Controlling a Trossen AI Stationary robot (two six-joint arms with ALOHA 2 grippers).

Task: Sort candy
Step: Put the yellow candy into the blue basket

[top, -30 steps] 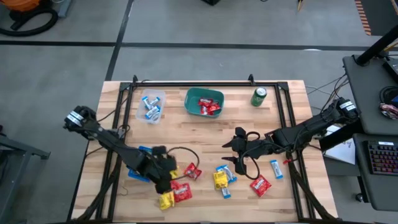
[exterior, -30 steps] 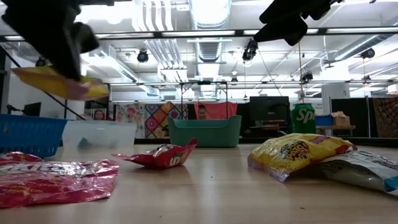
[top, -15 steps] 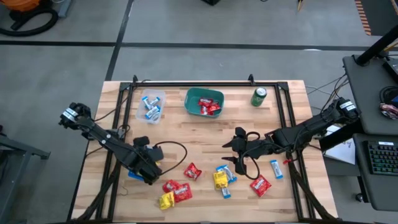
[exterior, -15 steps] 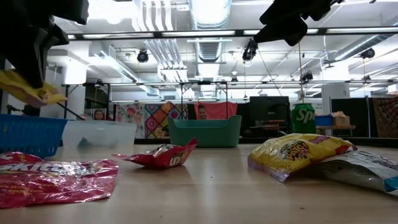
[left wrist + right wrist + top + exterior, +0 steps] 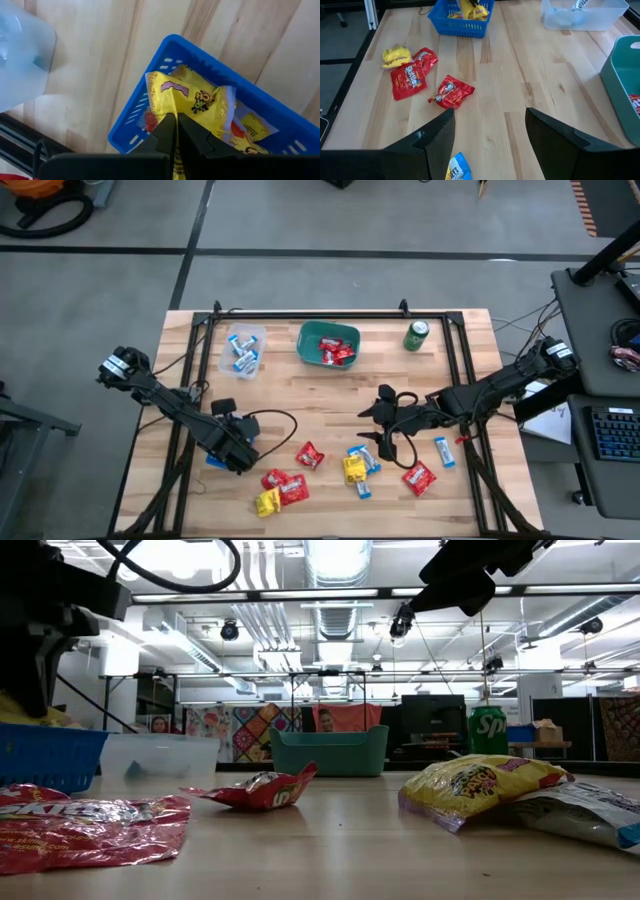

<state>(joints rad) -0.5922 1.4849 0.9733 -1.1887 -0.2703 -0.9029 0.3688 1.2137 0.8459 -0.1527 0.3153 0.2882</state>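
Candy (image 5: 350, 467) loose on surface (image 5: 320, 395), yellow packet (image 5: 192, 102) clamped by left end effector (image 5: 176, 131) over blue basket (image 5: 150, 120) of yellow packets, red packets in green bin (image 5: 310, 338), blue-and-white in clear tub (image 5: 229, 363), right end effector (image 5: 490, 132) apart above centre.

Overhead down, table-level across, wrists close, sharing blue basket (image 5: 462, 17)

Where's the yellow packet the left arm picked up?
In the left wrist view, the yellow packet is pinched in the shut left hand, hanging over the blue basket near the table's left front.
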